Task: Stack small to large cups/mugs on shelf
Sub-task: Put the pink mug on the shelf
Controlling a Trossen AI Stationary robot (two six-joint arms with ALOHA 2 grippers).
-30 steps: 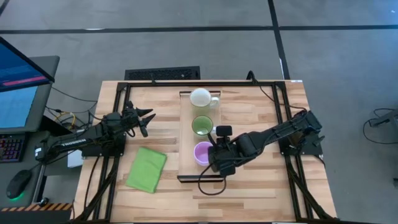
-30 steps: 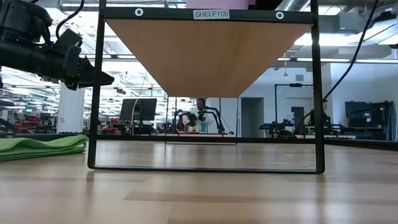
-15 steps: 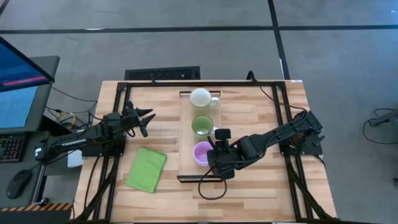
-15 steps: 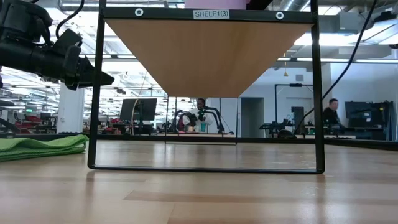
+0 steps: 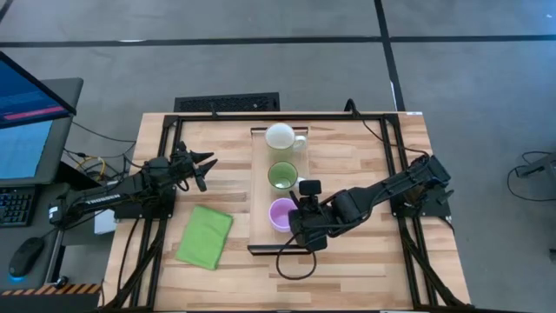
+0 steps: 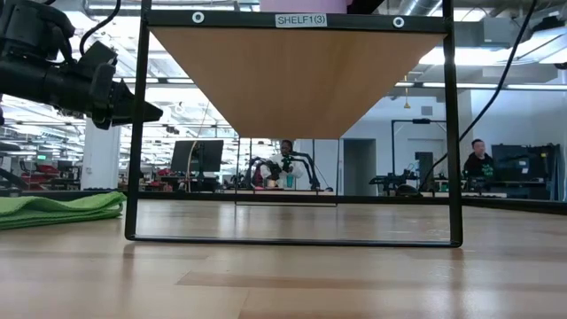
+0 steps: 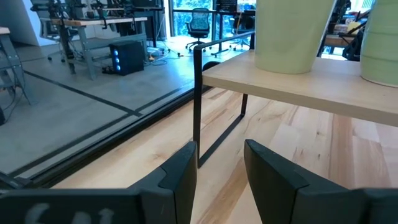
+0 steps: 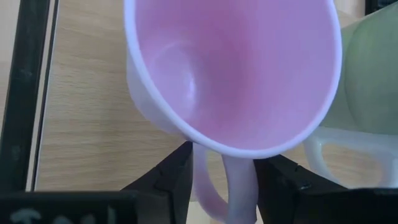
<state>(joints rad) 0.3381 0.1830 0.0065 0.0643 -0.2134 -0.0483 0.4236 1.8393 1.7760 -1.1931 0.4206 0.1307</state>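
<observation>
High view, purple mug (image 5: 282, 213): you see it on the shelf (image 5: 260, 174), at the near end of a row with the green mug (image 5: 281, 175) mid-board and the white mug (image 5: 281, 136) at the far end.
Handle: in the right wrist view it runs straight between the two fingers (image 8: 163, 184), so your approach line is already set.
Right gripper (image 5: 301, 217): just beside the purple mug on its right; jaws part-open around the handle, and I can't tell if they pinch it yet.
Nearer arm: the right, by far.
Left gripper (image 5: 201, 165): narrow gap, nothing in it, waiting over the table left of the shelf.
Cloth (image 5: 206, 236): on the table, well apart from the mugs.
</observation>
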